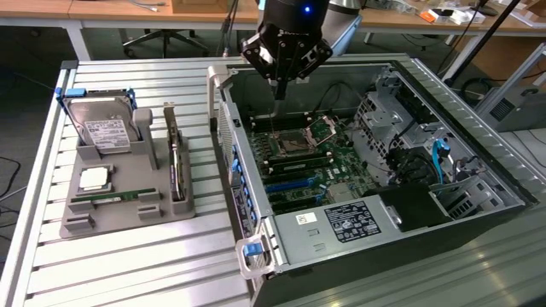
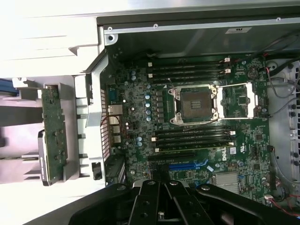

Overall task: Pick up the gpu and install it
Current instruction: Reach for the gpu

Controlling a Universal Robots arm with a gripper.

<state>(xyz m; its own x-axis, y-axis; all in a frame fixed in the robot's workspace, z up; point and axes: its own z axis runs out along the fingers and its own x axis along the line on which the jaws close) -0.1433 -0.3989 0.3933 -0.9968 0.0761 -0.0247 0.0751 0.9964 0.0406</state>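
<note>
Exterior view, nearest first: an open black computer case point(image 1: 461, 236) lay on the slatted metal table point(image 1: 128, 268), its green motherboard point(image 1: 341, 137) exposed. Just beside it, on the exterior view's left, the gpu point(image 1: 176, 160), a thin dark card with a silver bracket, stood on edge in a grey plastic holder point(image 1: 119, 217), untouched. Farther back, the black gripper point(image 1: 277, 94) hung over the motherboard, jaws pressed together, holding nothing.

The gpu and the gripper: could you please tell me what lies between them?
In the exterior view, the computer case's metal wall stands between the gpu, upright in its grey stand, and the gripper.
</note>
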